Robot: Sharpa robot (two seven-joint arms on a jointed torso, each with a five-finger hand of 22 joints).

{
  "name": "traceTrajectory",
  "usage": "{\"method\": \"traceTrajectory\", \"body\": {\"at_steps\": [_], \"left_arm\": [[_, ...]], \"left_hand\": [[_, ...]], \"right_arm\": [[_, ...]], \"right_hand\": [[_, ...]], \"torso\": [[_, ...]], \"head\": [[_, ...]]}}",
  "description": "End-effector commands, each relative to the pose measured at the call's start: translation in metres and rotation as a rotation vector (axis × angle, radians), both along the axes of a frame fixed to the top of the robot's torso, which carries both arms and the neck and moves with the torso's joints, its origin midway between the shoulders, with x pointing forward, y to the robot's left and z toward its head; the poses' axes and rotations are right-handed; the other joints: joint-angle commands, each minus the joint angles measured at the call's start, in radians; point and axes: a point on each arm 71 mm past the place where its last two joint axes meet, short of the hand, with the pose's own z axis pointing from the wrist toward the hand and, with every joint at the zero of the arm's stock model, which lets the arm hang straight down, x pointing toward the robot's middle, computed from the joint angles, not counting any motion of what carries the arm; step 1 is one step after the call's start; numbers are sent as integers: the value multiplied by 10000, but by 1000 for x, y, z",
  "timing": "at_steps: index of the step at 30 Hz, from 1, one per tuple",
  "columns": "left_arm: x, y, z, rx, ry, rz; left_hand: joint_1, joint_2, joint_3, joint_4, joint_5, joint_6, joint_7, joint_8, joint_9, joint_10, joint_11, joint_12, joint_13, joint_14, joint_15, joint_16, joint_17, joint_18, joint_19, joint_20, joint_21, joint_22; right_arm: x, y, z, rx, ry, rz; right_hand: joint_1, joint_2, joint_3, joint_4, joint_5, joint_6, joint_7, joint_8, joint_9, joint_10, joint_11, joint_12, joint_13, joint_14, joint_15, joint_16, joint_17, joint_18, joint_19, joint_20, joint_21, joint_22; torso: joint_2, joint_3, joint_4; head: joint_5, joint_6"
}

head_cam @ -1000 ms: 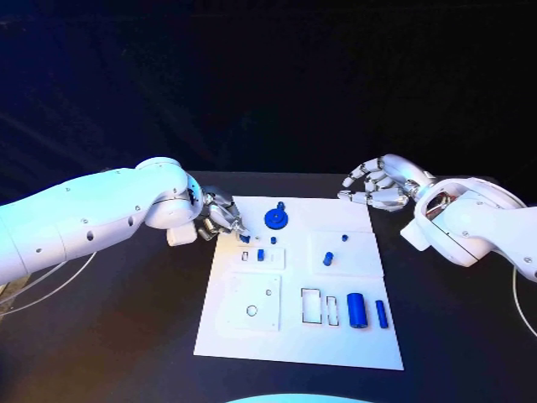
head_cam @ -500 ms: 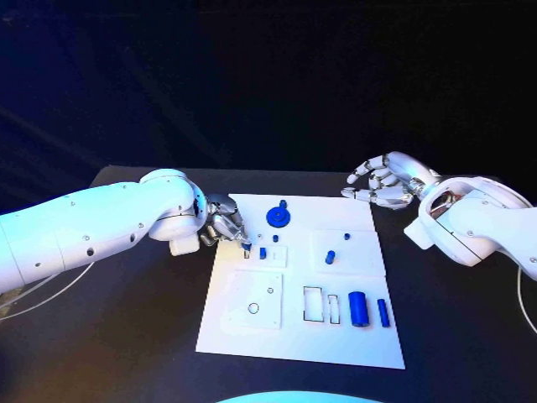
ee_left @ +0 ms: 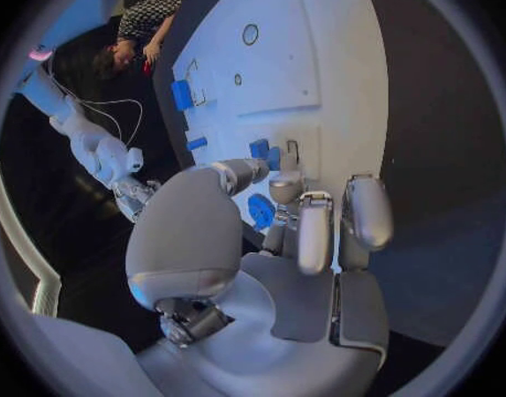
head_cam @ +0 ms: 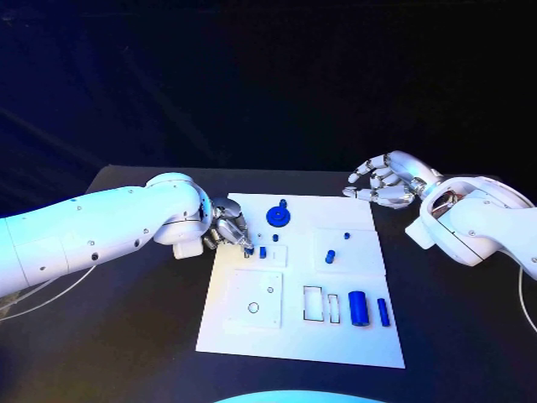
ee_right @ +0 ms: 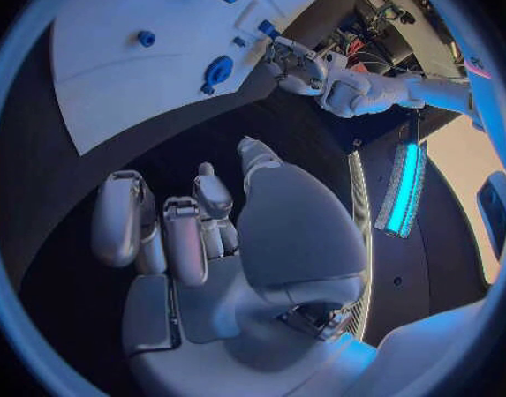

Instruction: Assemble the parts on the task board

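The white task board lies in the middle of the black table. My left hand reaches over its left edge, thumb and a finger pinching a small blue peg right beside another peg that stands in a small square plate. A blue gear sits just beyond the fingers and shows again as the gear under my left hand. My right hand hovers past the board's far right corner, fingers apart and loosely bent, holding nothing; the right hand looks the same from the wrist.
A blue cylinder and a slim blue bar lie at the board's near right, beside two rectangular slots. Two more pegs stand on the right square plate. Black table surrounds the board.
My left hand has slid a little toward me along the board's left edge, carrying the small peg over next to the standing peg. The right hand has barely moved.
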Motion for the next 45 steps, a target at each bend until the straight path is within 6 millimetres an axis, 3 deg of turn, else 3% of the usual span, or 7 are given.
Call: {"method": "traceTrajectory", "body": {"at_steps": [1,18,45], "left_arm": [[-2,-2,-1,216,86,-217],[-1,2,-5,654,-77,-273],[-4,3,-6,822,15,-456]], "left_hand": [[-131,-11,1842,-1794,68,129,-31,65,787,73,-31,35,15,703,-76,52,1386,-108,54,-32,39,3],[-162,-38,1847,-1815,198,158,-43,75,795,100,-41,42,34,711,-86,66,1414,-113,71,-42,52,27],[-184,-70,1853,-1854,334,197,-58,89,804,148,-58,69,84,732,-98,102,1488,-114,77,-52,58,35]], "right_arm": [[-1,1,0,-55,-19,158],[-1,1,0,-75,16,180],[0,1,-1,-105,53,196]], "right_hand": [[81,-5,8,-25,37,-56,-14,33,-9,-55,13,-33,2,804,-66,-43,1604,125,-78,-5,-55,718],[93,-17,8,-19,31,-57,-13,38,-13,-46,13,-25,11,802,-66,-47,1597,120,-67,-5,-36,731],[86,-15,10,8,24,-48,-13,53,-22,-21,13,-3,31,803,-66,-49,1598,119,-64,-5,-38,734]], "torso": [[-12,4,16],[2,-14,6],[-1,-6,7]], "head": [[-7,-3],[23,6],[30,-36]]}}
